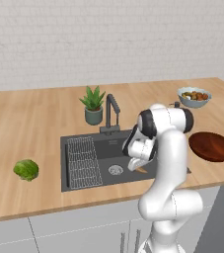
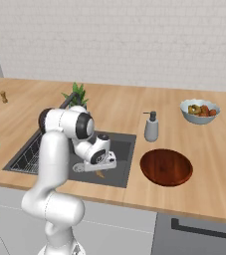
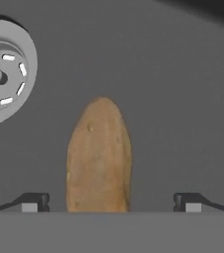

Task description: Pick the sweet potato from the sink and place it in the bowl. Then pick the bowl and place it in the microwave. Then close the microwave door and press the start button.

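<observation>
- Sweet potato (image 3: 98, 155) right up close in the hand view, lying on the dark floor of the sink (image 3: 182, 99), tapered end pointing away, and set between the two fingertips (image 3: 34, 201).
- Tool (image 3: 111, 202) spread wide, tips well apart on either side of the root, gripping nothing.
- Round steel drain (image 3: 2, 74) sits just beside it, up to the left in that view.
- From the base, the arm dips into the basin, wire rack (image 1: 83, 160) on the far left side, faucet (image 1: 111, 113) behind.
- Out on the bench (image 1: 34, 123): reddish-brown bowl (image 2: 166, 167) just right of the sink, soap dispenser (image 2: 151, 127), fruit bowl (image 2: 199, 110), potted plant (image 1: 93, 105), lettuce (image 1: 26, 169).
</observation>
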